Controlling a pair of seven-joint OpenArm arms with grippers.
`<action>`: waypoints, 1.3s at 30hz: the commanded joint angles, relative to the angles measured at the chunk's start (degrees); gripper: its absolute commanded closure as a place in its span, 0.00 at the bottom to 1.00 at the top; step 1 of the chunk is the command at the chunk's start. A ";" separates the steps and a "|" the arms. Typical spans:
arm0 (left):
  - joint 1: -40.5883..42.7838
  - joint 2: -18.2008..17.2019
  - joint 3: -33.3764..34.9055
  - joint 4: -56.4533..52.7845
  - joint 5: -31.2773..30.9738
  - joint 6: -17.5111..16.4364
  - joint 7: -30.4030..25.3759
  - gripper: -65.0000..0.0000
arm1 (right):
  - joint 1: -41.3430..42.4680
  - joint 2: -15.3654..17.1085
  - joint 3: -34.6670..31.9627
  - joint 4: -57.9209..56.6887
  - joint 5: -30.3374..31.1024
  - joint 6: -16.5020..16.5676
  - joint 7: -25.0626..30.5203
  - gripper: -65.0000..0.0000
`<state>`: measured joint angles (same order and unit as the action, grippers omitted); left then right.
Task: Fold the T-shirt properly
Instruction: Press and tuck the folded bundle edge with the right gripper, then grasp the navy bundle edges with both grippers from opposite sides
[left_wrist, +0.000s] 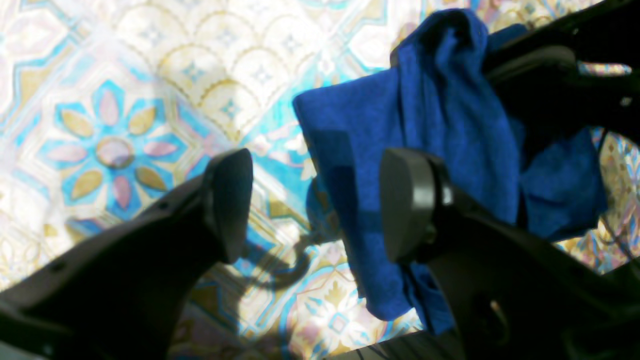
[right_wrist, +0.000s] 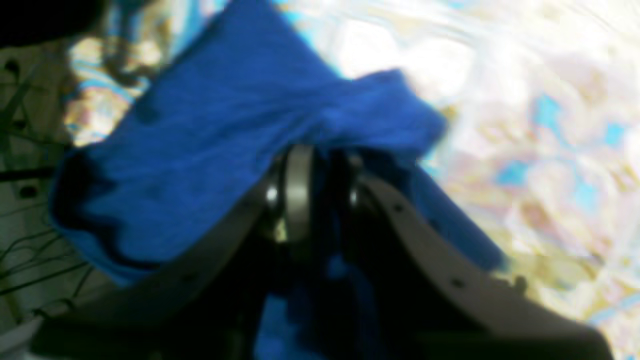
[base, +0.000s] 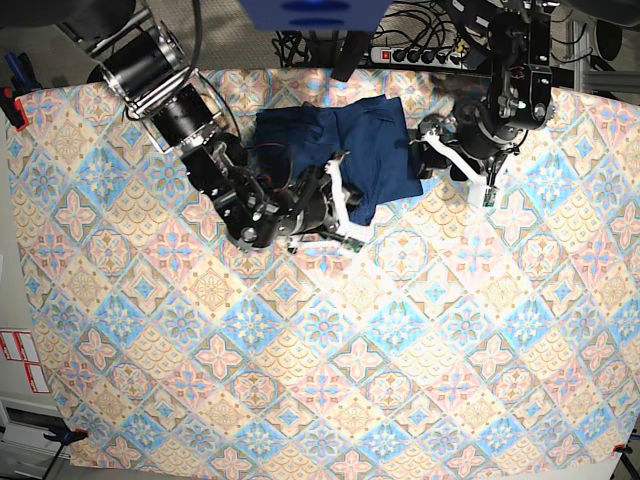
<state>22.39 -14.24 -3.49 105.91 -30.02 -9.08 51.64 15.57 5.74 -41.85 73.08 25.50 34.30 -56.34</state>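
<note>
Here the T-shirt (base: 335, 150) lies bunched near the far edge of the tablecloth (base: 300, 380), close to the power strip (base: 420, 55). It looks soft and floppy, so it will sag and crease when lifted; a hem or corner seems the best place to hold. The right gripper (right_wrist: 320, 170) is pinched on a fold of the T-shirt. The left gripper (left_wrist: 315, 205) stands wide with nothing in it, just beside the cloth. No boxes or bins show anywhere.
</note>
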 joint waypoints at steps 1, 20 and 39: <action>-0.19 -0.22 -0.25 0.86 -0.35 -0.28 -0.78 0.40 | 1.17 -1.03 -0.75 0.90 0.83 0.38 0.64 0.86; -13.47 0.39 4.59 -6.70 -0.88 -0.37 5.11 0.39 | 0.73 6.97 3.03 16.46 1.10 0.38 0.12 0.86; -23.40 2.59 13.64 -23.84 -0.53 -0.37 3.62 0.39 | -5.68 10.92 8.66 21.82 1.10 0.38 -0.50 0.86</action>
<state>-0.14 -12.01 10.26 81.30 -30.02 -9.06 55.90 8.73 16.64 -33.61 93.84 25.71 34.48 -58.06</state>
